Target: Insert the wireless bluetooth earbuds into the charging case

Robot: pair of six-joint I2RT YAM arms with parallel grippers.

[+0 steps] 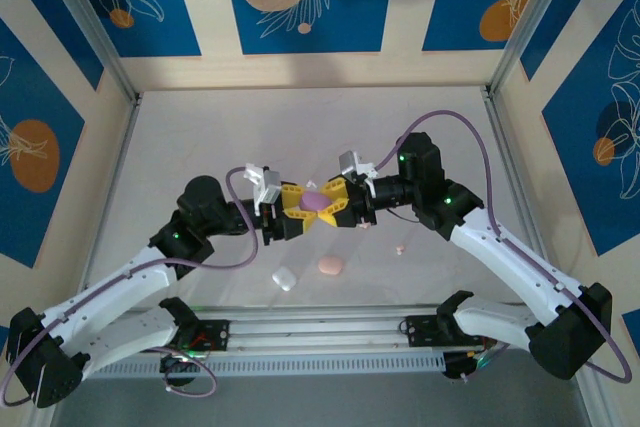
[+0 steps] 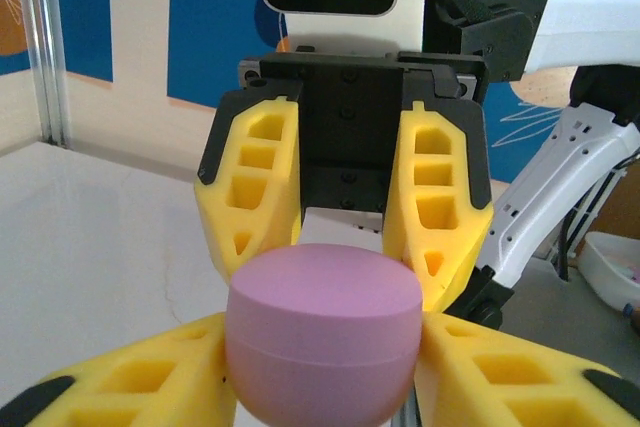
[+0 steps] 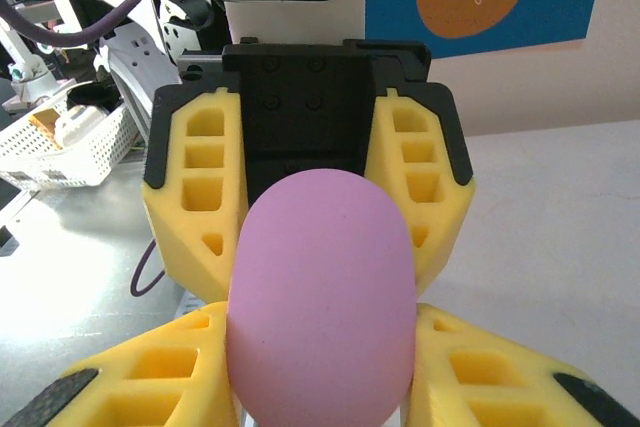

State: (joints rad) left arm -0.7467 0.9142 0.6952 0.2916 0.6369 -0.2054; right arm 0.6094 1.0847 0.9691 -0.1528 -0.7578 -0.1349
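Lilac case (image 1: 313, 201): one, pebble-shaped, lid shut with the seam showing round its middle in the left wrist view; held above the table (image 1: 200, 137) at mid-width, between the two grippers, which meet nose to nose. Left gripper (image 1: 299, 210): reaches in from the left, its yellow fingers (image 2: 130, 379) pressed to either flank of the lilac case, jaws clamped on it. Right gripper (image 1: 333, 204): reaches in from the right, its yellow fingers (image 3: 500, 377) likewise against both sides of the same case, jaws clamped on it. Pink case (image 1: 330, 265): one, lying on the table nearer the arm bases, just below the held case. White case (image 1: 284, 279): one, on the table just left of the pink case, apart from it. Pink buds (image 1: 401, 250): two, tiny, loose on the table to the right of the pink case, one below the right arm's wrist, the other partly hidden under the right gripper; too small to tell which way they lie. Basket (image 3: 70, 147): white, off the table's edge, seen in the right wrist view; its contents are unclear.
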